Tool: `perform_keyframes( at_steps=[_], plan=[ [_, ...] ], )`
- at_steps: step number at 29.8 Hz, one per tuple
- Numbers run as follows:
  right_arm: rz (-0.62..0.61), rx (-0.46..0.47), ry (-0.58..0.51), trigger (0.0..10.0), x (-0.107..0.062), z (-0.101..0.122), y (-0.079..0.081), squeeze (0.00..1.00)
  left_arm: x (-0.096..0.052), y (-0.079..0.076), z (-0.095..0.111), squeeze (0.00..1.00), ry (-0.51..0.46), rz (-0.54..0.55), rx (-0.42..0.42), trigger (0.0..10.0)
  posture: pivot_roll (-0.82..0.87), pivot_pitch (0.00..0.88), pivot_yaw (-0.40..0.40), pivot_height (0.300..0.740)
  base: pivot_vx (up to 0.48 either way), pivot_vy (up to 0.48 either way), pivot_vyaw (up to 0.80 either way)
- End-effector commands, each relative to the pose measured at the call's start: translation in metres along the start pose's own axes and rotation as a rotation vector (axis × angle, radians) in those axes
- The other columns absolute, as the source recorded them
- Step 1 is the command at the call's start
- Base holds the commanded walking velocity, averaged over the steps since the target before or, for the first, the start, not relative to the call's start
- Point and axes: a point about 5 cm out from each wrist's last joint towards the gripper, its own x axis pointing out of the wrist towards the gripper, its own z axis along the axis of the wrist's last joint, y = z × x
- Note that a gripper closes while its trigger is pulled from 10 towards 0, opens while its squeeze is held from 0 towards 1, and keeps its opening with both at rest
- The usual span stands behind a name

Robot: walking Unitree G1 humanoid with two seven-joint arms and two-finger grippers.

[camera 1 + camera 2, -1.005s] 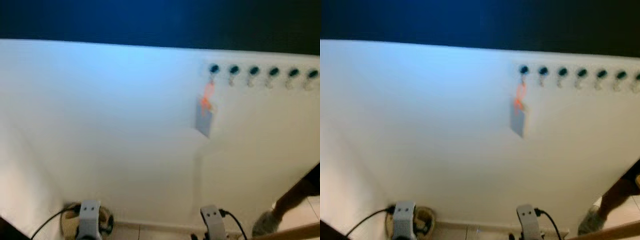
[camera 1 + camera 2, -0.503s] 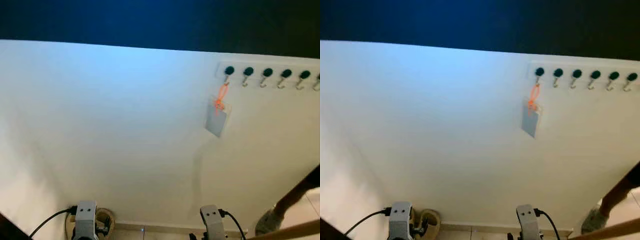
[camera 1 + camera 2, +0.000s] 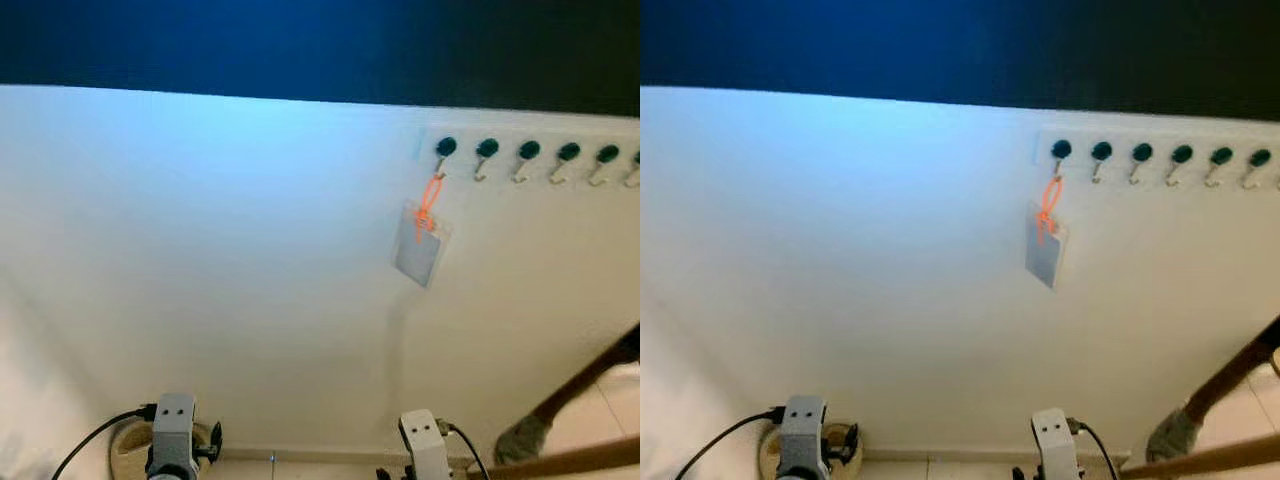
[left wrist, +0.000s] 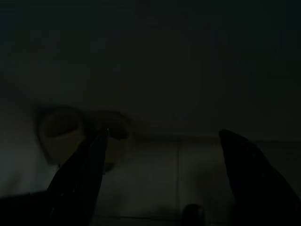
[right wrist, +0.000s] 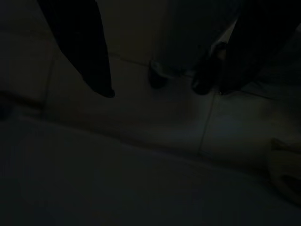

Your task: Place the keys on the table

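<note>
Approach step: keys (image 3: 421, 243) hanging by orange loop from leftmost hook (image 3: 445, 148). Both tools hanging low, spread, gripping nothing. Next: raising one to unhook.

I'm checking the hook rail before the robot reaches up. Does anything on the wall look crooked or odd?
Only the tag: it hangs tilted, not plumb, by an orange loop from the leftmost hook. The other hooks are bare. Both grippers hang low and open, the left gripper and the right gripper.
</note>
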Motion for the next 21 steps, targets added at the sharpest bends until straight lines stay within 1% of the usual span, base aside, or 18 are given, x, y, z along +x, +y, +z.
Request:
perform_keyframes(
  at_steps=[1,6,16,19,20,21],
  plan=[
    [-0.007,0.008,0.011,10.0,-0.0012,-0.0029,-0.0023,0.00,-0.0018,-0.0023,-0.0036,0.00,0.008,-0.007,0.010,10.0,0.06,0.041,-0.023,0.740,0.000,-0.480,0.00],
    [-0.007,0.008,0.010,10.0,-0.0011,-0.0024,-0.0025,0.00,-0.0020,-0.0009,-0.0033,0.00,0.006,0.007,-0.013,10.0,0.06,0.042,-0.025,0.740,0.000,0.000,0.00],
    [-0.003,0.009,0.005,10.0,-0.0002,-0.0003,-0.0014,0.00,-0.0019,0.0000,-0.0020,0.00,-0.003,0.008,-0.011,10.0,0.06,0.042,-0.025,0.740,0.000,0.000,0.00],
    [-0.004,0.021,0.004,10.0,0.0001,0.0001,-0.0010,0.00,-0.0017,0.0007,-0.0015,0.00,-0.003,0.014,-0.002,10.0,0.06,0.042,-0.022,0.740,0.000,0.000,0.00],
    [-0.016,0.044,-0.001,10.0,0.0000,0.0001,-0.0016,0.00,-0.0016,0.0010,-0.0015,0.00,-0.001,0.014,0.001,10.0,0.06,0.042,-0.021,0.740,0.000,0.000,0.00],
    [-0.016,0.044,-0.001,10.0,0.0000,0.0001,-0.0016,0.00,-0.0016,0.0010,-0.0015,0.00,-0.001,0.014,0.001,10.0,0.06,0.042,-0.021,0.740,0.000,0.000,0.00]
  ],
)
